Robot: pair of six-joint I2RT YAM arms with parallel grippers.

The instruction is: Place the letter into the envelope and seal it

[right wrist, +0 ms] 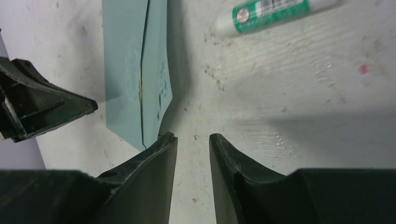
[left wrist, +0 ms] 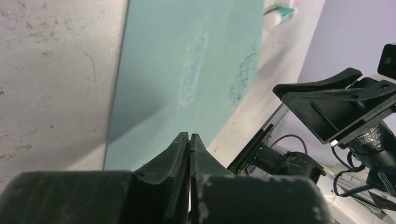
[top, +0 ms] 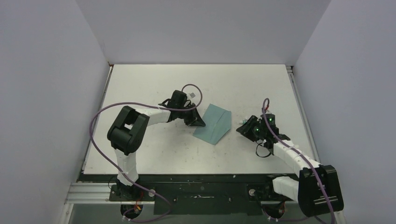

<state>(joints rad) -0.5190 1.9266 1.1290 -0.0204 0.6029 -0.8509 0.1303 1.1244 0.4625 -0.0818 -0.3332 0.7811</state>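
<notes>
Envelope (top: 214, 123) on scuffed table (top: 154, 84) (white), pale walls (top: 46, 70)

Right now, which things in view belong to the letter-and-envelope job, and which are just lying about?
Job:
envelope, on the table
left gripper, shut at its edge
right gripper, open, empty
letter: not in sight

Lying about:
white-and-green stick by the right gripper, untouched; possibly glue for sealing
</notes>
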